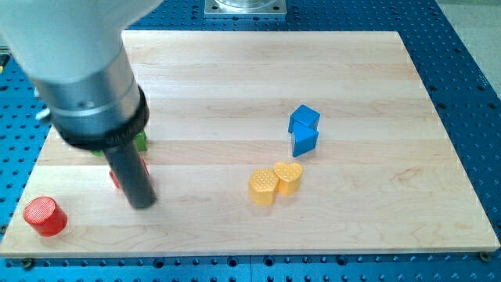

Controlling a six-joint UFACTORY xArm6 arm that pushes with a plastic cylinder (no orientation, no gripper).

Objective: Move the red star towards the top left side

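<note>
Tip (142, 205) just below red star (116, 176), mostly hidden behind rod

The red star (117, 177) lies flat on the wooden board near the view's left edge, below the middle of the board's height. Only slivers of it show: a red edge to the left of the dark rod and a thin strip at about the same height on the rod's right. The rod hides the rest, so its points and orientation cannot be made out.
</note>
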